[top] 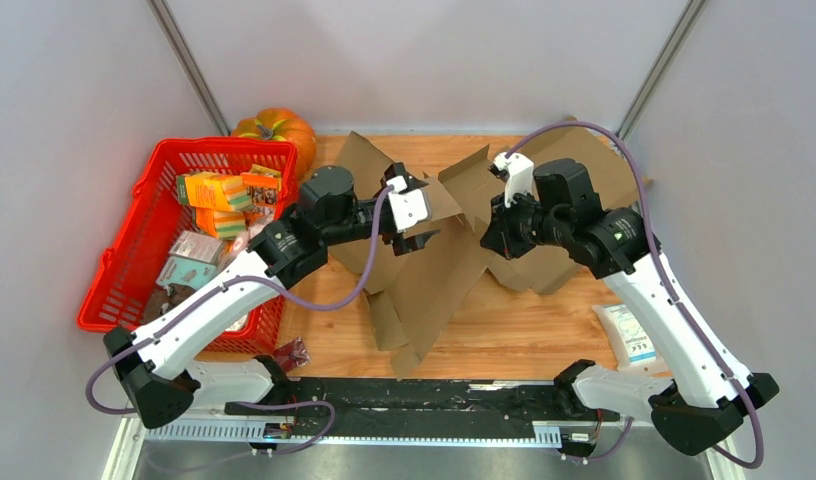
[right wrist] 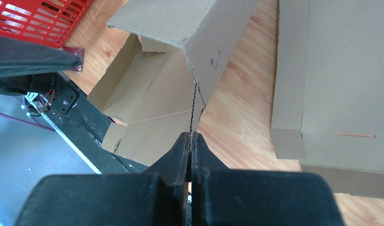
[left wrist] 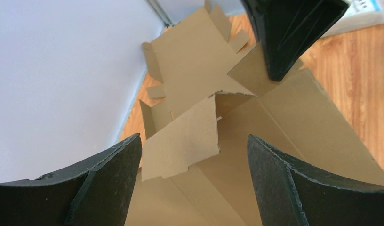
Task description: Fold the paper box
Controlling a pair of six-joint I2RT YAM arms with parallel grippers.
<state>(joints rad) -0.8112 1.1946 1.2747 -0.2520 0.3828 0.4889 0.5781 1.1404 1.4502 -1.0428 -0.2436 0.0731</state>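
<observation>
Pinched between the black fingers of the right end effector [right wrist: 190, 139] is a thin raw edge of the brown corrugated cardboard box blank [right wrist: 148, 99], whose half-raised panels sprawl on the wooden desk [right wrist: 242, 103] ahead of and below that grip. Opposite, the left end effector [left wrist: 194, 150] hangs with its fingers spread wide on either side of a loose flap [left wrist: 180, 141], touching nothing visible. Tearing or slipping looks the main risk: the right hold bites only a narrow rim, so a hard pull, or a clumsy shove from the left, could rip that edge or drop the panels flat.
</observation>
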